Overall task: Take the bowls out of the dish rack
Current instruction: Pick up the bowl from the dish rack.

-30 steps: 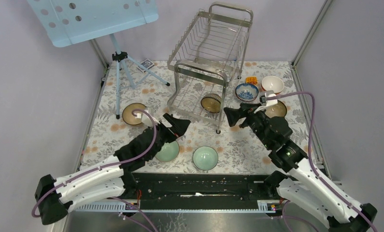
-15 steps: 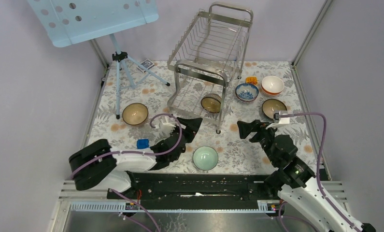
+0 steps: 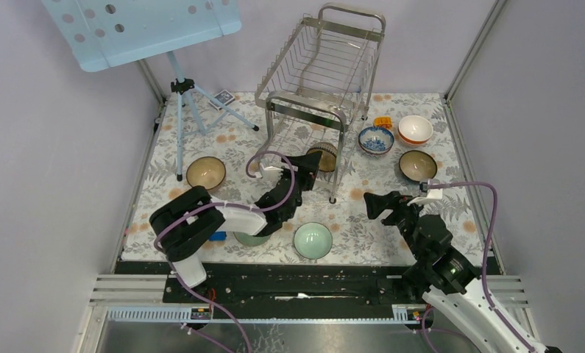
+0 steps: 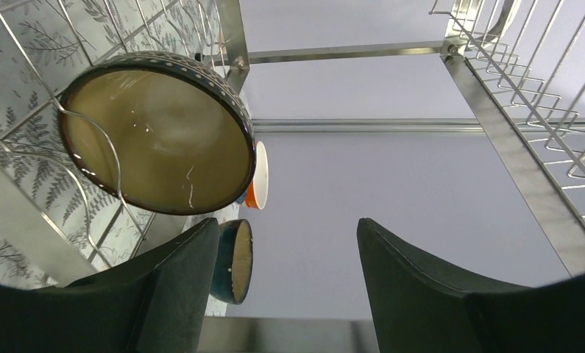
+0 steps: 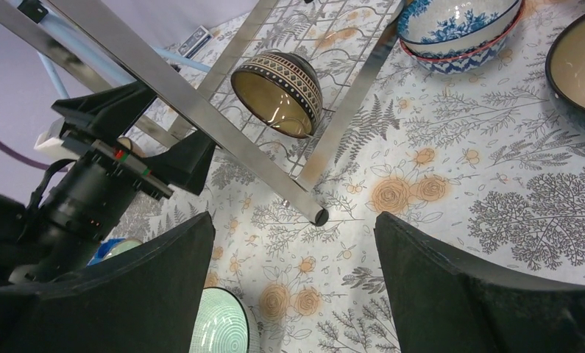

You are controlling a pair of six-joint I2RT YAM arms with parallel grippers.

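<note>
Floral table | left pincer released, facing brown round ceramic bowl in steel wire dish rack | right pincer released; its view best shows bowl's patterned outside

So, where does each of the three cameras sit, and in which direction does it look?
Top external: above and behind the robot, looking down at the table; the left arm and right arm show.
Left wrist: looks between the open left gripper into the dish rack.
Right wrist: looks between the open right gripper across the table toward the rack.
Shared: all three see the racked bowl.
</note>
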